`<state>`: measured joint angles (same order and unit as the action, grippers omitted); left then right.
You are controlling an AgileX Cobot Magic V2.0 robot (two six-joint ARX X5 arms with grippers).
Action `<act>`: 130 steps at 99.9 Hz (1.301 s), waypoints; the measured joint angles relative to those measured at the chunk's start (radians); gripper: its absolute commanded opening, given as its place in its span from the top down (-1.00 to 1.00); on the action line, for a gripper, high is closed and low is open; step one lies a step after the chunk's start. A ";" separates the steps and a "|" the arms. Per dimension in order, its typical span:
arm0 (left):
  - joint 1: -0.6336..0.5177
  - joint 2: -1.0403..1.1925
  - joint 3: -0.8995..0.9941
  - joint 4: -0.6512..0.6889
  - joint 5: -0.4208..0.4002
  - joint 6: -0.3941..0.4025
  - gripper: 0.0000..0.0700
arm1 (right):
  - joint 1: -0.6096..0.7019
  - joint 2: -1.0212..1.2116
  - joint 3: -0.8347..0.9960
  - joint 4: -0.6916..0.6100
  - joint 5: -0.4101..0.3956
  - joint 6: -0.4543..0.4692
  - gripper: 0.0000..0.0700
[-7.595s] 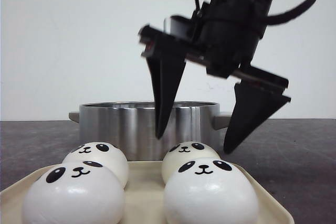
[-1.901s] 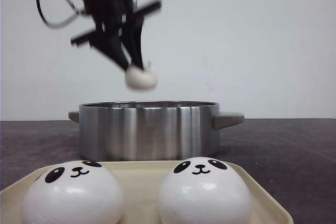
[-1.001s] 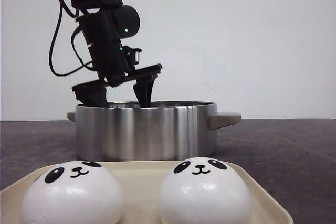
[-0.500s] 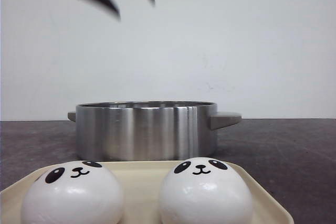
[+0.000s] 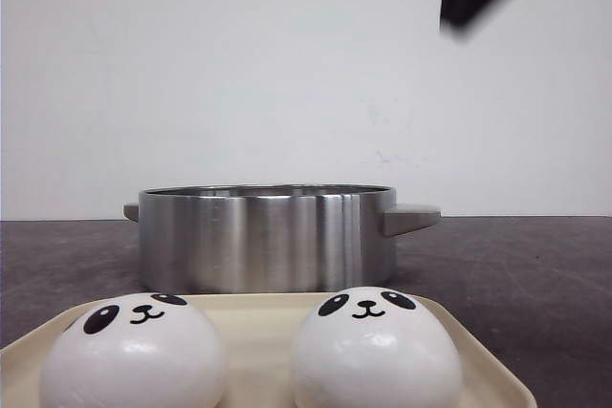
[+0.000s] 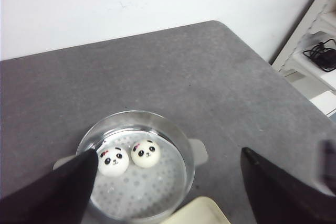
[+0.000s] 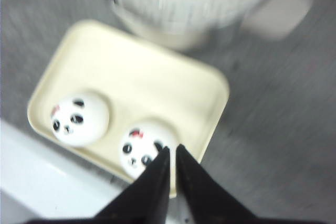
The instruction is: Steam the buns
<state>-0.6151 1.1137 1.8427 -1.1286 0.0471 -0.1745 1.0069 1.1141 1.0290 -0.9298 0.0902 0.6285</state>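
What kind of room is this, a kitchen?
Probably a robot lab, not a real kitchen. The steel pot and the tray of panda buns sit on a bare grey table by a blank white wall, with no stove.

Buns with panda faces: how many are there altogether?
4. Two sit in the pot: one, another. Two rest on the tray: left, right.

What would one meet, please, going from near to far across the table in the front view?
The cream tray with two panda buns side by side, left and right → the steel pot → the white wall.
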 measured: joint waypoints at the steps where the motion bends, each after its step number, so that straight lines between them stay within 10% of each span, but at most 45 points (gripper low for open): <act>1: -0.002 -0.007 0.000 -0.005 0.000 0.000 -0.47 | 0.000 0.000 -0.011 0.007 -0.007 0.007 0.25; 13: -0.012 -0.077 0.000 -0.040 0.001 0.000 -0.47 | 0.000 0.002 -0.087 0.083 -0.070 0.071 -0.44; 53: -0.012 -0.138 0.000 -0.071 -0.025 0.000 -0.47 | 0.013 0.128 -0.089 0.126 -0.238 0.114 -0.44; 130: -0.012 -0.131 0.000 -0.112 -0.025 0.023 -0.47 | 0.039 0.401 -0.089 0.249 -0.244 0.124 -0.34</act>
<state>-0.6270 0.9825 1.8427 -1.2407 0.0219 -0.1516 1.0454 1.5154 0.9398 -0.6804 -0.1539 0.7521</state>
